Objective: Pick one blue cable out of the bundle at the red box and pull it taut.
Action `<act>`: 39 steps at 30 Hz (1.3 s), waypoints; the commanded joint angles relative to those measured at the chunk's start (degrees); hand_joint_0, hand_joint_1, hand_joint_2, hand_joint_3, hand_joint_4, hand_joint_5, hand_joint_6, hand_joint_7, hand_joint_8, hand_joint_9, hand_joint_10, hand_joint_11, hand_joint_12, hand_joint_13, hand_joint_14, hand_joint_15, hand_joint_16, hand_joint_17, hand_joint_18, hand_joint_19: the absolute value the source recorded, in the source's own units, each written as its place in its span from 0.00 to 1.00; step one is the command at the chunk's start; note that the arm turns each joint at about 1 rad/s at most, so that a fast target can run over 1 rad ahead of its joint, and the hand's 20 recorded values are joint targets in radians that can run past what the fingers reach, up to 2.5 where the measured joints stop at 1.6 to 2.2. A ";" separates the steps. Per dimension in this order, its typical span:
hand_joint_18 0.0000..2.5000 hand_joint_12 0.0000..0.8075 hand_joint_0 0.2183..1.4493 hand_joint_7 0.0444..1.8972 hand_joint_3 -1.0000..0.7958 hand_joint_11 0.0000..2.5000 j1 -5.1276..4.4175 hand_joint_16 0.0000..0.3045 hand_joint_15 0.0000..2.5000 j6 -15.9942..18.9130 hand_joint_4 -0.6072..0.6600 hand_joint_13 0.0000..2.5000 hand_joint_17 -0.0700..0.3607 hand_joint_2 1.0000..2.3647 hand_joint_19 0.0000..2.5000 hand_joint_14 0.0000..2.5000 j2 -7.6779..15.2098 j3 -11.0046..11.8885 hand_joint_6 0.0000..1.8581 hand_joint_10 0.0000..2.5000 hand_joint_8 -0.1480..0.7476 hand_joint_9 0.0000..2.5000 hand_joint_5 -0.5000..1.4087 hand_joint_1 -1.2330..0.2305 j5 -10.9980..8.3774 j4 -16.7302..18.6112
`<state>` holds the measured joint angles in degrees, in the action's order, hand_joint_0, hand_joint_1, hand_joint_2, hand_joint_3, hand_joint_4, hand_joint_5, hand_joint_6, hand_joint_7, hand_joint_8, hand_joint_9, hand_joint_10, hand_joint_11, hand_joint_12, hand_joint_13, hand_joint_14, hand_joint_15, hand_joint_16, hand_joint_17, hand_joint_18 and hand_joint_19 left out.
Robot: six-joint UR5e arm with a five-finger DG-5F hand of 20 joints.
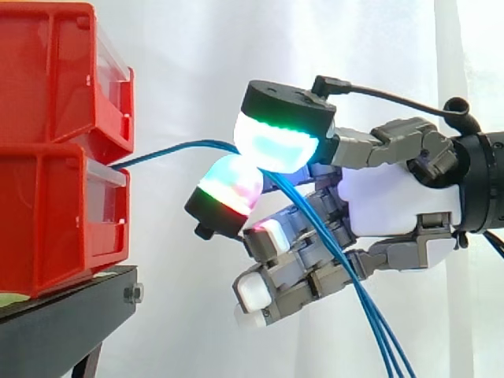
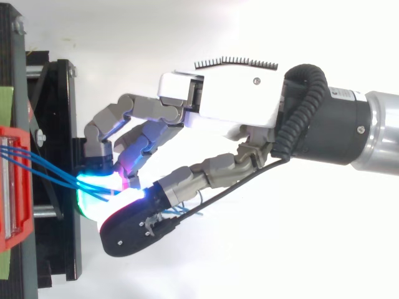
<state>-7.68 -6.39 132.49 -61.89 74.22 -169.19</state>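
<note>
And here is the hand [image 1: 394, 201], reaching in level, its fingers [image 1: 276, 142] closing in a pinch on the blue cables [image 1: 370, 315]. Two glowing pads [image 1: 228, 185] are doing the work. The upper one is shining cyan with a green rim, and the lower one is showing green, red and violet bands. They are pressing together, with blue cable passing right between them. How many strands are sitting inside that pinch I cannot tell. The other fingers are curling in below the pinch, white-tipped and touching no cable.

Ahead of the fingers, the cable is running across open air to the red bins [image 1: 55, 220], going in at the seam where the upper bin is sitting on the lower one. It is bowing gently upward on the way, not lying in a straight line. From above, several blue strands are fanning out from the pinch toward the red box.

Behind the fingers, three blue strands are dropping away under the palm, slanting down and out of the side view.

Below and ahead of the fingers, the black stand [image 1: 63, 315] is carrying the bins, and the white curtain [image 1: 189, 63] is hanging behind it all.
</note>
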 commanded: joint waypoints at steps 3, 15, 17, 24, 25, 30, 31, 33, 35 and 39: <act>0.24 0.44 0.38 0.49 0.28 0.44 -0.06 0.16 0.23 -0.03 0.49 0.32 0.42 0.00 0.06 0.01 -0.04 0.01 0.51 0.00 0.46 0.37 0.15 0.21 -0.04 0.00; 0.25 0.50 0.23 0.47 0.28 0.45 0.03 0.18 0.24 -0.03 0.56 0.33 0.45 0.00 0.10 0.01 -0.04 0.01 0.50 0.00 0.53 0.39 0.16 0.42 -0.04 0.00; 0.24 0.49 0.27 0.48 0.28 0.45 0.03 0.17 0.24 -0.03 0.55 0.32 0.44 0.00 0.11 0.01 0.05 0.01 0.50 0.00 0.52 0.38 0.16 0.44 -0.04 0.00; 0.23 0.47 0.33 0.49 0.37 0.45 0.03 0.17 0.23 -0.03 0.54 0.32 0.43 0.01 0.11 0.01 -0.04 -0.08 0.50 0.00 0.51 0.38 0.16 0.39 -0.04 0.00; 0.23 0.48 0.33 0.49 0.37 0.45 -0.06 0.17 0.23 -0.03 0.54 0.32 0.43 0.01 0.11 0.01 -0.04 0.01 0.50 0.00 0.51 0.38 0.16 0.38 -0.04 0.00; 0.25 0.46 0.37 0.50 0.38 0.45 -0.06 0.16 0.23 -0.03 0.48 0.33 0.42 0.01 0.09 0.01 0.05 0.01 0.51 0.00 0.50 0.38 0.16 0.28 -0.04 0.00; 0.25 0.46 0.38 0.50 0.37 0.45 -0.06 0.16 0.23 -0.03 0.48 0.33 0.42 0.01 0.09 0.01 -0.04 0.01 0.51 0.00 0.50 0.38 0.16 0.27 -0.04 0.00; 0.25 0.46 0.41 0.49 0.34 0.45 0.03 0.16 0.23 -0.03 0.47 0.33 0.42 0.01 0.08 0.01 -0.04 0.01 0.51 0.00 0.49 0.38 0.16 0.24 -0.04 0.00; 0.25 0.45 0.43 0.50 0.31 0.44 0.03 0.16 0.23 -0.03 0.47 0.33 0.42 0.00 0.07 0.01 -0.04 0.01 0.51 0.00 0.49 0.38 0.16 0.23 -0.04 0.00; 0.25 0.45 0.45 0.49 0.28 0.45 -0.06 0.16 0.22 -0.03 0.48 0.33 0.41 0.00 0.07 0.01 -0.04 -0.08 0.51 0.00 0.46 0.37 0.16 0.21 -0.04 0.00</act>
<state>-7.67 -6.42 132.50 -61.89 74.18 -169.19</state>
